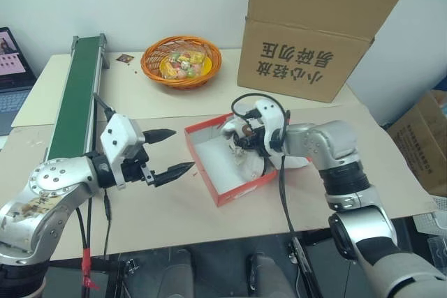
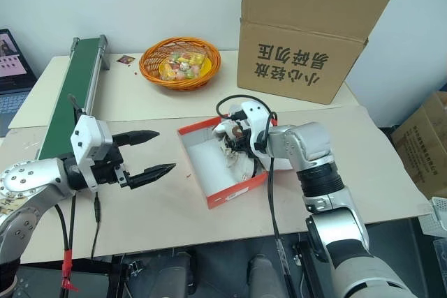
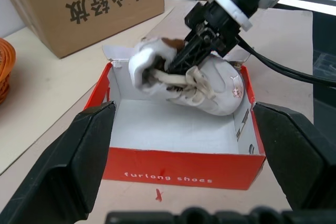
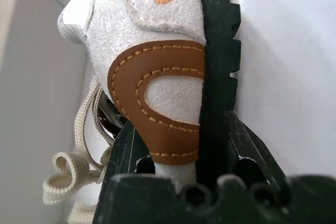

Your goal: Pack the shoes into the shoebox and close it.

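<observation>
Right gripper [image 1: 244, 141] clamped on a white sneaker [image 3: 202, 90] inside the open red shoebox [image 1: 230, 190] on the table [image 1: 174, 207], left gripper [image 1: 167, 151] spread wide just beside the box, fruit basket [image 1: 181, 61], brown carton [image 1: 314, 29] and green conveyor [image 1: 77, 95] behind.

shoe [image 3: 210, 90]: white, brown heel patch (tilted) | in open red shoebox [image 3: 178, 169]
</observation>
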Robot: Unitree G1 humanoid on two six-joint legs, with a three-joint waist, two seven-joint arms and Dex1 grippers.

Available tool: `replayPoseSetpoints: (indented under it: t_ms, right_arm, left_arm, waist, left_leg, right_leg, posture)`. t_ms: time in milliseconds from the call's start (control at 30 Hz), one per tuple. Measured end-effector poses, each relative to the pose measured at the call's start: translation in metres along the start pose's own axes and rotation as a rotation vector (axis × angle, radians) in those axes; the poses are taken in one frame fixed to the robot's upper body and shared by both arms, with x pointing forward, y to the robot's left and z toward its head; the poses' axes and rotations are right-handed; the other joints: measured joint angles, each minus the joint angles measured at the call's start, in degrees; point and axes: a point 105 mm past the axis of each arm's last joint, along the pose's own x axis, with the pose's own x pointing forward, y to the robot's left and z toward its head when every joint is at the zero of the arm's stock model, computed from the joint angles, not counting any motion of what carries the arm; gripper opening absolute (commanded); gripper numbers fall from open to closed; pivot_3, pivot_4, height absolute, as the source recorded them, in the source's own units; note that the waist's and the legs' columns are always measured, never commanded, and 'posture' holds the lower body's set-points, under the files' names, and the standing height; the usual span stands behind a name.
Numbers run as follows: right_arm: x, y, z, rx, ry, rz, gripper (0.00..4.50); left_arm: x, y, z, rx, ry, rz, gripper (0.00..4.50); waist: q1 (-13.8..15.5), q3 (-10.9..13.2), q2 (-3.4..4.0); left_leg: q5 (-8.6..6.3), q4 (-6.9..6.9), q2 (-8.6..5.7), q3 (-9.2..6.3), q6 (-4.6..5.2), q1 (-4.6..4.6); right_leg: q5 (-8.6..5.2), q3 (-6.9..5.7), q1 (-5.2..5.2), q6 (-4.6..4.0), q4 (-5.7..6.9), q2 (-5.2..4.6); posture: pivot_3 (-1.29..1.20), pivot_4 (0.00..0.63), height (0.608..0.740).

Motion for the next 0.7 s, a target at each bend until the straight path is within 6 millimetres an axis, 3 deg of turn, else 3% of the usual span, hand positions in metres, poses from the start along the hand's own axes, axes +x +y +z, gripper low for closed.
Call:
replayPoseSetpoints:
  t_ms: [100,167,433,700]
  right_arm:
    - [0.009,-0.003,-0.006,-0.005,0.025,0.001,0.88]
    - [0.014,-0.006,-0.004,0.002,0.029,0.002,1.88]
    - [0.019,-0.008,0.003,0.039,0.01,0.015,4.49]
    - [0.017,-0.001,0.015,0.004,-0.026,0.021,4.49]
  left_arm:
    - [0.001,-0.001,0.0,-0.001,0.0,-0.006,4.46]
    - [0.002,-0.002,-0.001,-0.002,0.001,-0.009,4.5]
    - [0.002,-0.001,-0.001,-0.003,0.001,-0.006,4.5]
    - [0.002,-0.001,-0.001,-0.004,0.0,-0.003,4.5]
  waist:
    - [0.04,0.0,0.0]
    - [0.02,0.0,0.0]
    - [0.05,0.0,0.0]
    - [0.02,0.0,0.0]
  left_leg:
    - [0.01,0.02,0.0,0.0,0.01,0.0]
    - [0.01,0.03,0.0,0.0,0.01,0.0]
    - [0.01,0.03,0.0,0.0,0.02,0.0]
    - [0.02,0.04,0.0,0.0,0.02,0.0]
  right_leg:
    - [0.01,0.01,0.0,0.0,0.02,0.0]
    - [0.01,0.0,0.02,0.0,0.03,0.01]
    - [0.03,0.01,0.02,-0.01,0.06,0.01]
    - [0.05,0.01,0.0,-0.03,0.1,0.01]
  posture:
    - [0.0,0.15,0.709]
    - [0.0,0.15,0.709]
    - [0.0,0.15,0.709]
    - [0.0,0.15,0.709]
